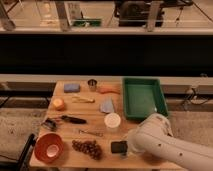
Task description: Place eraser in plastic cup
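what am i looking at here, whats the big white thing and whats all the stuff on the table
The big white thing is a robot arm on a wheeled base, filmed by one camera looking down at a wooden table. Its claw sits at the arm's tip near the front edge, hidden behind the arm, beside the black eraser. The blue plastic cup it should fill is partly visible now. Also on the table: a white cup, a green tray, a red bowl, grapes, a metal cup and a light-blue block.
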`<state>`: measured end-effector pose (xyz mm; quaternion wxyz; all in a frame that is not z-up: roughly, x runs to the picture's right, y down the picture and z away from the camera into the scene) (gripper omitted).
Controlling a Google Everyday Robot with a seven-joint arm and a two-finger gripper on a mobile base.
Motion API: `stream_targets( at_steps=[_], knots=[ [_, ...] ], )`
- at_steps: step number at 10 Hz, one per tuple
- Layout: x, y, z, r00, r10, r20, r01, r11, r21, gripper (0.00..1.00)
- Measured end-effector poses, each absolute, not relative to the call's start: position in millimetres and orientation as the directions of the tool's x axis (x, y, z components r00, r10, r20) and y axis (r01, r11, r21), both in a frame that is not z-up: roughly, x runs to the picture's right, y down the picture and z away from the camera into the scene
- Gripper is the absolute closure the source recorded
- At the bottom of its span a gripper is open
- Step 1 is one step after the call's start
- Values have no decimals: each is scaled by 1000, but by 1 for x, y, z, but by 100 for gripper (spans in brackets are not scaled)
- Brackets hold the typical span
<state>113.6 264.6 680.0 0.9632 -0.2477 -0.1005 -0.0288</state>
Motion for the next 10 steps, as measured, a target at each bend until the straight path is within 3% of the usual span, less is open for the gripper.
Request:
stream_targets(
  at_steps=[2, 3, 8, 10],
  knots=[
    [120, 266, 681, 981, 6, 192, 87, 877, -473, 99],
    [119, 266, 681, 982, 4, 187, 87, 876, -473, 93],
    [109, 251, 669, 982, -13, 187, 97, 890, -446, 40],
    [106, 248, 668, 982, -12, 189, 96, 891, -444, 24]
  ],
)
